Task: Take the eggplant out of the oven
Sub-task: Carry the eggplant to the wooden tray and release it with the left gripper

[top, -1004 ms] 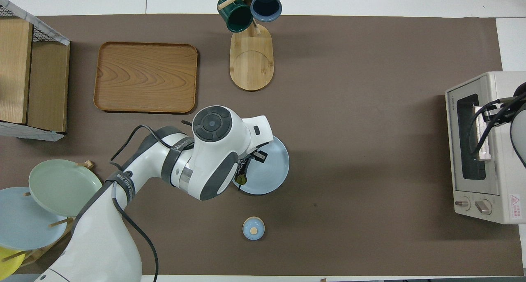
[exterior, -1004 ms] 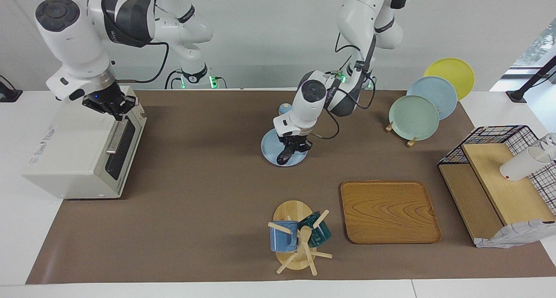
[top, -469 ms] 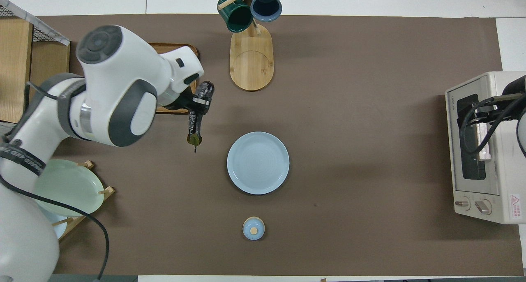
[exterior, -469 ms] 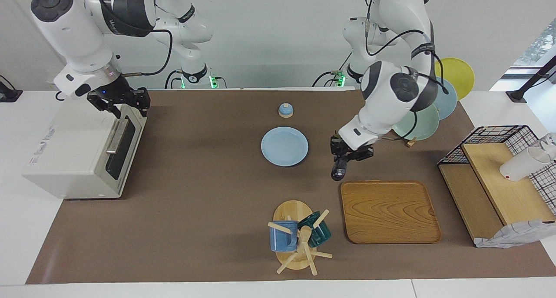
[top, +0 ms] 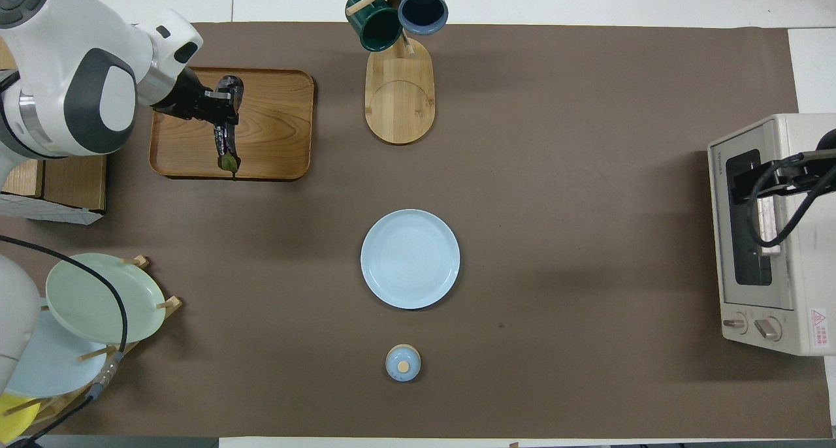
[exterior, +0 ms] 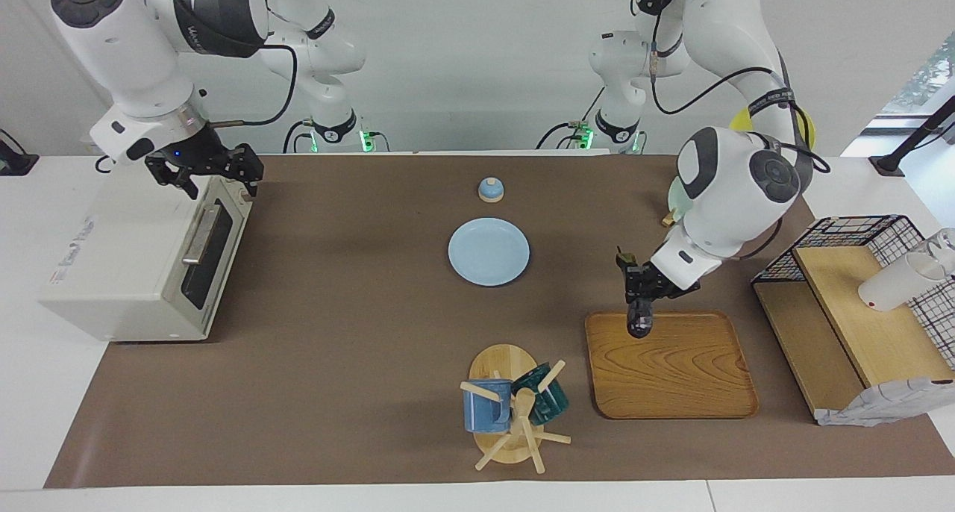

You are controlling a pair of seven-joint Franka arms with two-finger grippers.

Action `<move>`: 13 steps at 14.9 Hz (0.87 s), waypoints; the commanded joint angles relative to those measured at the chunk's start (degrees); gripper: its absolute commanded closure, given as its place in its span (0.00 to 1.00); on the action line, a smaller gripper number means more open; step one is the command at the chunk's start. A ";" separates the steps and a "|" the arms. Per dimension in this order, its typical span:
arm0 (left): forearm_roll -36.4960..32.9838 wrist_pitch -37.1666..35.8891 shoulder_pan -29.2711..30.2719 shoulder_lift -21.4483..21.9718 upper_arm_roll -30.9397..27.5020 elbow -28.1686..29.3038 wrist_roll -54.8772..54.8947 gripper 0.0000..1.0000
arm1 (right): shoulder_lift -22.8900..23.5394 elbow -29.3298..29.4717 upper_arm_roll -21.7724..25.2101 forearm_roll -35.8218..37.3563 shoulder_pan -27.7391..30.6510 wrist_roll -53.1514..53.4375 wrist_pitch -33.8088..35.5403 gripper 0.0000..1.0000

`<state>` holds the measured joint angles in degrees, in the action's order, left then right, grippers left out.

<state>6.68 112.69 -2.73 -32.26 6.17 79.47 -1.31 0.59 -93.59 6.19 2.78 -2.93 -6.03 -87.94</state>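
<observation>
The eggplant (exterior: 639,321) is dark and glossy and lies level in my left gripper (exterior: 639,297), which is shut on it. It hangs over the wooden tray (exterior: 686,378). In the overhead view the eggplant (top: 226,142) shows below the left gripper (top: 219,105) over the tray (top: 274,128). The off-white oven (exterior: 119,273) stands at the right arm's end of the table with its door shut. My right gripper (exterior: 209,178) is open and empty just above the oven's top front edge. It also shows in the overhead view (top: 761,183) over the oven (top: 793,285).
A light blue plate (exterior: 489,251) lies mid-table, a small blue lidded pot (exterior: 490,189) nearer to the robots. A mug tree (exterior: 511,407) with two mugs stands beside the tray. A rack of plates (top: 98,298) and a wire shelf (exterior: 858,303) stand at the left arm's end.
My left arm lifted the eggplant off the blue plate and carried it over to the wooden tray. My right gripper opened above the oven and stands a little higher.
</observation>
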 commanded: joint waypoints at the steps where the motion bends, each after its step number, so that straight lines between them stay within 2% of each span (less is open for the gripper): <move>1: -1.93 6.71 -0.08 -5.62 -1.51 -4.06 -0.01 1.00 | -0.50 -0.19 0.58 -1.55 -0.05 0.59 0.83 0.00; 3: -2.99 8.77 0.01 -5.10 -1.60 -0.74 -0.01 1.00 | -0.94 -0.10 0.49 -1.47 -0.14 0.67 0.92 0.00; 9: -3.16 8.33 0.62 -4.65 -1.86 0.51 0.69 1.00 | -1.12 0.25 1.37 -2.08 0.39 0.50 1.28 0.00; 10: -3.16 8.16 0.54 -4.65 -1.86 0.43 0.69 0.33 | -1.12 0.42 1.11 -2.08 -0.05 0.85 1.27 0.00; 11: -3.51 7.81 0.62 -4.57 -1.86 0.08 0.87 0.00 | -1.12 0.42 1.02 -2.08 -0.14 0.94 1.27 0.00; 13: -4.13 6.14 0.80 -4.30 -1.86 -0.63 0.87 0.00 | -1.03 0.60 0.67 -1.82 -0.23 1.64 1.10 0.00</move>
<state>3.95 120.44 -2.26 -37.99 4.41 78.40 -1.03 -0.11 -93.44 7.19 2.29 -3.16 -5.81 -87.73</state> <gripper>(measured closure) 0.410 0.000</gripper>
